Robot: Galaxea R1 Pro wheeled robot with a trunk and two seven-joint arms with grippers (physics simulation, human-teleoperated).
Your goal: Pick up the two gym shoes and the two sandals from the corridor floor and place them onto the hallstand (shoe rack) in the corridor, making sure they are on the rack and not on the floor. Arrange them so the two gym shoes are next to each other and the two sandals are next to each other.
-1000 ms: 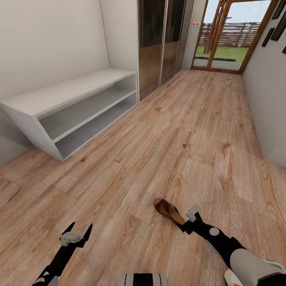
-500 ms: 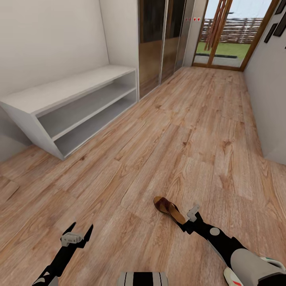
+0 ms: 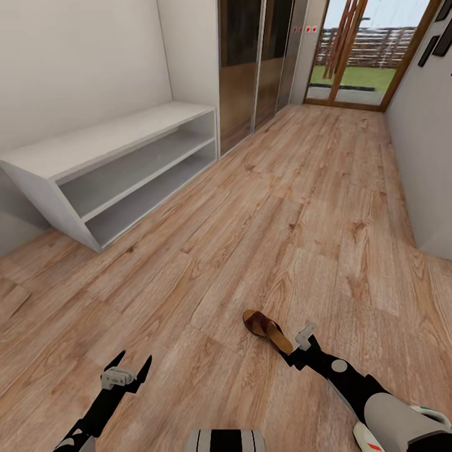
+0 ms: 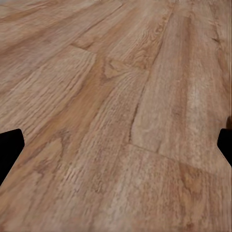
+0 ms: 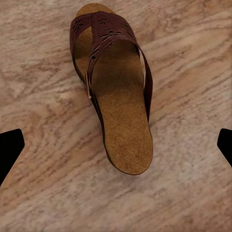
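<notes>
While one brown sandal [image 5: 112,92] lies flat on the plank floor [image 3: 301,207], the right gripper [image 3: 300,344] hovers at its heel.
Its jaws gape wide (empty); the left gripper [image 3: 127,370] gapes too; the grey shoe rack [image 3: 94,147] stands well apart.

Bright, even light fills the scene, strongest through the wood-framed glass door [image 3: 351,53] at the far end. Shadows are faint, and the light brown wood-grain plank floor [image 3: 301,220] blurs softly in both wrist views.
</notes>
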